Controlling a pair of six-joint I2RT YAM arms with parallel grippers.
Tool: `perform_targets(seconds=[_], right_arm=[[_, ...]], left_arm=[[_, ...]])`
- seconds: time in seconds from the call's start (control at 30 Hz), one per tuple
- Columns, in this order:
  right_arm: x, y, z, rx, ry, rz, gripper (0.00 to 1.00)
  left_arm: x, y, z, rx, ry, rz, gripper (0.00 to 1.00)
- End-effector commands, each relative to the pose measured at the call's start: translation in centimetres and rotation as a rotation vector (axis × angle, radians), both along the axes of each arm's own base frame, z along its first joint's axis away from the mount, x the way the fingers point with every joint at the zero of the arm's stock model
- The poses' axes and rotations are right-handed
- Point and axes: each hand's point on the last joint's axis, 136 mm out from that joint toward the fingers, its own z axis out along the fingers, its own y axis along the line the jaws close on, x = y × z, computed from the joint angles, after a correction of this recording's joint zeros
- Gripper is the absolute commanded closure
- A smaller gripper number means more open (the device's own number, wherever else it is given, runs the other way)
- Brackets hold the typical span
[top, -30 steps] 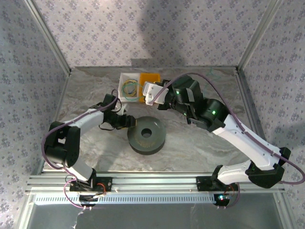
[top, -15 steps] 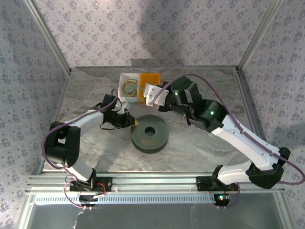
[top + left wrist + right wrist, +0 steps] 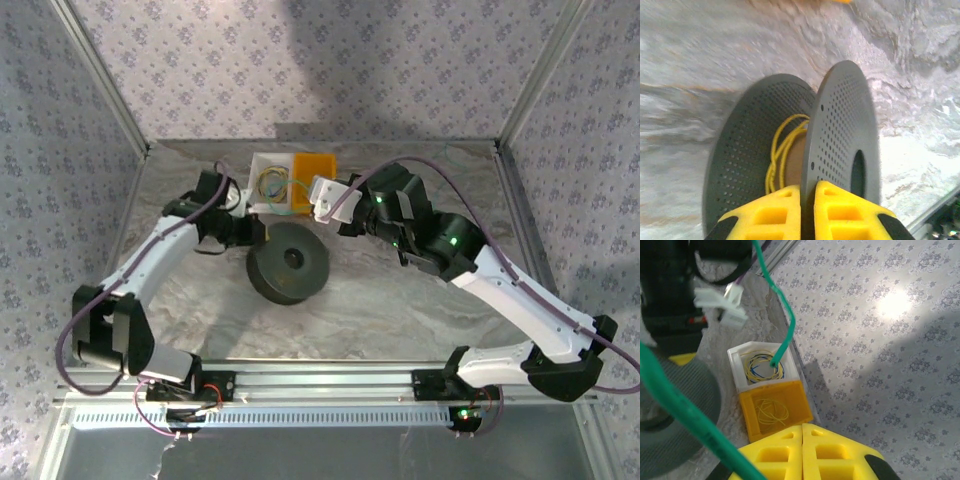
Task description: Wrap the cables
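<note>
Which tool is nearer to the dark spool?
Left. The left tool is clamped on the dark spool at its flange edge. The right tool sits apart from it, on its far side by the orange bin.

The top camera sits above and behind the arm bases. It looks down and forward over the whole table (image 3: 400, 300) to its far edge. The left wrist camera looks along the left gripper (image 3: 807, 192), very near the spool (image 3: 840, 125), which it sees edge-on. The right wrist camera looks past the right gripper (image 3: 802, 432) toward the table's far edge and the wall (image 3: 880, 340) at middle range. It shares 2 bins with the top view: the white bin (image 3: 735, 354) (image 3: 270, 157) and the orange bin (image 3: 792, 392) (image 3: 318, 165). All 3 views share the spool.
</note>
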Motion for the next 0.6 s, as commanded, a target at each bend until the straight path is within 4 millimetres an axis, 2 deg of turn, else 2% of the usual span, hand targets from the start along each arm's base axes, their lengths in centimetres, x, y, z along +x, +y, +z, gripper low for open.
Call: perform_targets(seconds=[0.0, 0.07, 0.13, 0.37, 0.57], right_arm=[[-0.4, 0.0, 0.3, 0.055, 0.02, 0.014, 1.0], [-0.4, 0.2, 0.0, 0.062, 0.028, 0.02, 1.0], [-0.4, 0.5, -0.4, 0.067, 0.04, 0.027, 1.0], [-0.4, 1.5, -2.0, 0.074, 0.08, 0.047, 1.0], [-0.4, 2.5, -3.4, 0.07, 0.116, 0.071, 1.0]], left_arm=[[-0.8, 4.3, 2.7, 0.231, -0.039, 0.035, 1.0], [-0.5, 4.7, 4.1, 0.269, -0.065, 0.035, 1.0], [0.0, 4.9, 4.5, 0.296, -0.081, 0.031, 1.0], [2.4, 4.0, 3.3, 0.328, -0.075, 0.013, 1.0], [3.3, 3.6, 2.4, 0.332, -0.059, 0.005, 1.0]])
